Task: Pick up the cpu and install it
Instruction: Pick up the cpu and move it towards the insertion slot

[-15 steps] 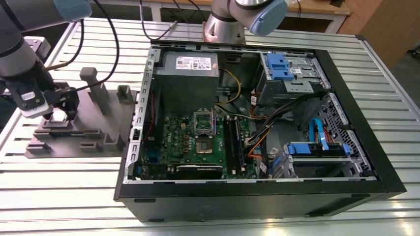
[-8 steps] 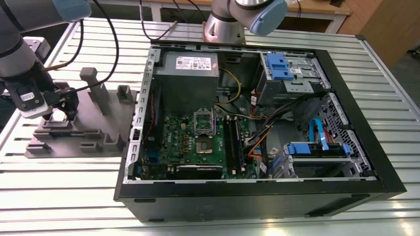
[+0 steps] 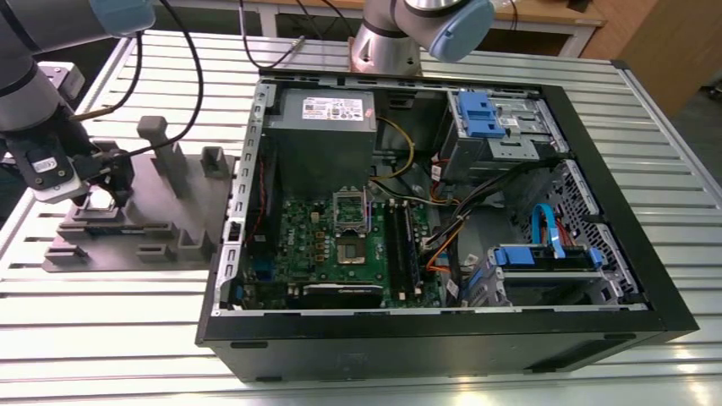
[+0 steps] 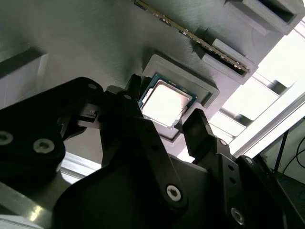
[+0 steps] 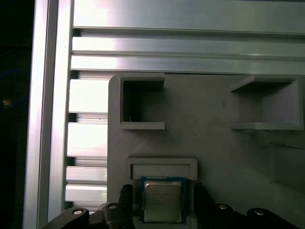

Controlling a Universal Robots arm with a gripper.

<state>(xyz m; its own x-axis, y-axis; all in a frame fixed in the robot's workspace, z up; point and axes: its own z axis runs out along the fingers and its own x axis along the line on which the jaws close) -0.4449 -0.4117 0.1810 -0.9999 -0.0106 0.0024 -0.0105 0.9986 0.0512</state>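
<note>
Our gripper (image 5: pixel 162 199) hangs low over the grey fixture (image 3: pixel 135 233) at the exterior view's left edge, well apart from the open case (image 3: pixel 451 338). The cpu (image 4: pixel 167 102) lies flat in a shallow square pocket (image 5: pixel 162 164) of that fixture, shiny lid up. In both wrist views the two black fingers (image 4: pixel 198 126) stand one on either side of the cpu, with a sliver of pocket showing between each finger and its edge, so we call the jaws open and holding nothing. We judge the cpu light, stiff and slippery on its metal top (and fragile underneath, though that face is hidden). The best hold is on two opposite side edges, squarely and gently. The socket (image 3: pixel 352 211) sits mid-frame in the exterior view, inside the case.
</note>
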